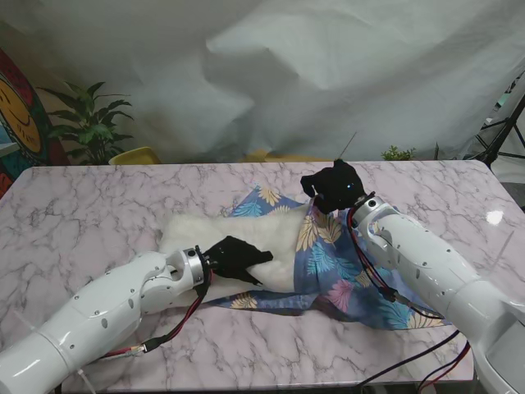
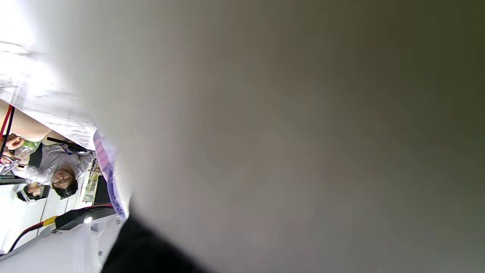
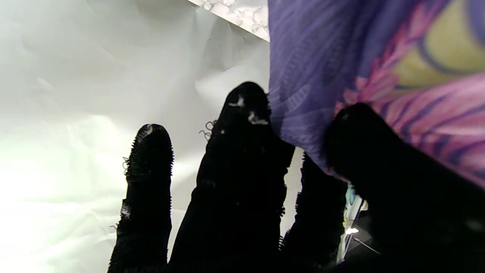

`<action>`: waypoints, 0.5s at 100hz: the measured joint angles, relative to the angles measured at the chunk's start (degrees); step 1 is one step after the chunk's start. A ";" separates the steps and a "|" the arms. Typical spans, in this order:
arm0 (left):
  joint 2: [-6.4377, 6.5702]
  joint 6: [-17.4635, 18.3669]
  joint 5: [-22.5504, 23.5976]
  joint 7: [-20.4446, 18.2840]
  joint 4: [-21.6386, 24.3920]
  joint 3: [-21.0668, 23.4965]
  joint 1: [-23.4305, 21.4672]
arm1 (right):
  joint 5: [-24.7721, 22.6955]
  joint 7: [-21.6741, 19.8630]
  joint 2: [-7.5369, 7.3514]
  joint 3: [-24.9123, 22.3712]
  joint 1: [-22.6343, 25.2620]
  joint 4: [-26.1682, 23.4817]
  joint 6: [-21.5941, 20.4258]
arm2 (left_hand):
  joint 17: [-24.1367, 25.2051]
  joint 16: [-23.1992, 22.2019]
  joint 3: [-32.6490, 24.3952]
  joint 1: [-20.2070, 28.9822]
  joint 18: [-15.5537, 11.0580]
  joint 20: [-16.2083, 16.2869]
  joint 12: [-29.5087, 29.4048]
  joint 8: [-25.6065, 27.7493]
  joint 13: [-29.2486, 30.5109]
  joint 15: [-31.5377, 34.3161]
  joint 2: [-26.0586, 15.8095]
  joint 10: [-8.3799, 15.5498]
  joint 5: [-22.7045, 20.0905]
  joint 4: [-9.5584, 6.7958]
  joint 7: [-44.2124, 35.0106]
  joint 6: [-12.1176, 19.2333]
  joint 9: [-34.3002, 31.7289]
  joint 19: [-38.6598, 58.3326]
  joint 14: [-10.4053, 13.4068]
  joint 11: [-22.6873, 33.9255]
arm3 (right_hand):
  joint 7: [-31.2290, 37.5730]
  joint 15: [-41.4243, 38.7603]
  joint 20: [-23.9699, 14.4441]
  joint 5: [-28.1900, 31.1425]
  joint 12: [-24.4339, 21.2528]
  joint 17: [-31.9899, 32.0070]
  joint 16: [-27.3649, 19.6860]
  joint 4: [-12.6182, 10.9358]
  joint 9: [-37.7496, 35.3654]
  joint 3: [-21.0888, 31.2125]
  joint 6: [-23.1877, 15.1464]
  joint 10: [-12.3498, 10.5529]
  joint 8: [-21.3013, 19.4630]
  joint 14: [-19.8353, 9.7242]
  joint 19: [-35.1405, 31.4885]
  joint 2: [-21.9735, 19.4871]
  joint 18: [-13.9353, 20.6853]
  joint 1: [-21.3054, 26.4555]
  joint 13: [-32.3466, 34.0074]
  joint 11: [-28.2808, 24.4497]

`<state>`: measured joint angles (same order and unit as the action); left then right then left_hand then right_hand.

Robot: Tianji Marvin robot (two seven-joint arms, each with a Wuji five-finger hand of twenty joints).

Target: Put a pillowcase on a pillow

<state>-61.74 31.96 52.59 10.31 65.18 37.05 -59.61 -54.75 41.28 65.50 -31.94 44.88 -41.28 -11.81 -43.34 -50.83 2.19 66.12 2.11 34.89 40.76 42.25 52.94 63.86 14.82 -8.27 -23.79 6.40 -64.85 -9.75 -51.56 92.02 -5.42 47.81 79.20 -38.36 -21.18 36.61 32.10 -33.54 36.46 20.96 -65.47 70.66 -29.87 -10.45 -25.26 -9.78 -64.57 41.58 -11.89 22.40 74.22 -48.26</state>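
Stand view: the fluffy white pillow (image 1: pixel 234 232) lies with its long axis running nine to three o'clock, its right end inside the blue floral pillowcase (image 1: pixel 344 263); my left hand (image 1: pixel 234 258) is on it, fingers part shut, gripping it, while my right hand (image 1: pixel 332 187) pinches the case's mouth at one o'clock. Left wrist view: pale pillow fills it. Right wrist view: fingers (image 3: pixel 242 151) clamp the cloth.

A staged robot lab: marble bench (image 1: pixel 82 205) before a draped white backdrop (image 1: pixel 328 74), tripod (image 1: pixel 504 131) at the side
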 measured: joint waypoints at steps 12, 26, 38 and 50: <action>0.12 0.02 0.44 0.69 0.25 0.13 -0.44 | 0.69 0.11 0.24 -0.29 -0.07 1.11 0.20 | 0.00 0.00 0.00 0.00 0.00 0.00 0.00 -0.02 -0.01 0.00 0.00 0.00 0.00 0.00 0.00 -0.02 0.00 0.00 0.00 0.00 | 0.10 -0.04 -0.24 0.04 -0.21 -0.01 0.00 0.00 0.00 -0.10 -0.02 0.05 0.26 0.04 -0.08 0.01 -0.02 0.01 0.00 -0.01; 0.13 0.11 0.46 1.02 0.19 -0.01 -0.44 | 1.26 0.83 0.36 -0.29 -0.09 2.35 2.43 | 0.01 0.00 0.00 0.00 0.00 0.00 0.00 -0.06 -0.01 0.00 0.00 0.00 0.00 0.00 0.00 -0.10 0.00 0.02 0.00 0.00 | 0.88 -0.09 -0.44 0.33 -0.70 -0.02 0.22 0.00 0.00 -0.25 -0.03 0.72 1.14 0.60 -0.60 0.63 -0.04 0.63 0.00 -0.04; 0.13 0.68 0.46 1.02 0.17 0.13 -0.44 | 3.46 2.84 1.18 0.81 -0.79 5.44 2.95 | 0.01 0.00 0.00 0.00 0.00 0.00 0.00 -0.13 -0.01 0.00 -0.01 0.00 0.00 0.00 0.00 -0.27 0.00 0.02 -0.02 0.00 | 1.46 -0.10 -0.55 0.36 -0.88 -0.14 0.23 0.00 0.00 -0.26 -0.04 0.79 1.77 0.71 -0.73 0.63 -0.06 0.63 0.00 -0.10; 0.15 1.16 0.70 1.22 0.17 0.21 -0.48 | 5.47 4.23 2.15 2.84 -1.94 8.84 4.51 | 0.01 0.00 0.00 0.00 0.00 0.00 -0.01 -0.18 -0.01 0.00 -0.01 0.00 0.00 0.00 0.00 -0.43 0.00 0.02 -0.03 0.00 | 1.53 -0.10 -0.73 0.92 -1.44 -0.18 0.23 0.00 0.00 -1.14 -0.04 0.94 2.62 1.04 -1.10 1.23 -0.06 0.63 0.00 -0.52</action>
<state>-61.59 33.12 53.29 11.53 65.35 37.26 -60.09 -49.28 45.51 67.65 -29.10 42.94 -32.44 -7.30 -43.32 -50.83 2.19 66.12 2.11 34.89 40.75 42.08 52.94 63.86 14.82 -8.27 -23.79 6.40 -64.85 -10.19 -51.57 92.03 -5.46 47.81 80.72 -38.46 -21.91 37.53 30.65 -33.72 36.69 20.96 -65.47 69.52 -29.92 -9.51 -22.64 -8.75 -65.67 42.81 -11.95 23.03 74.22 -48.77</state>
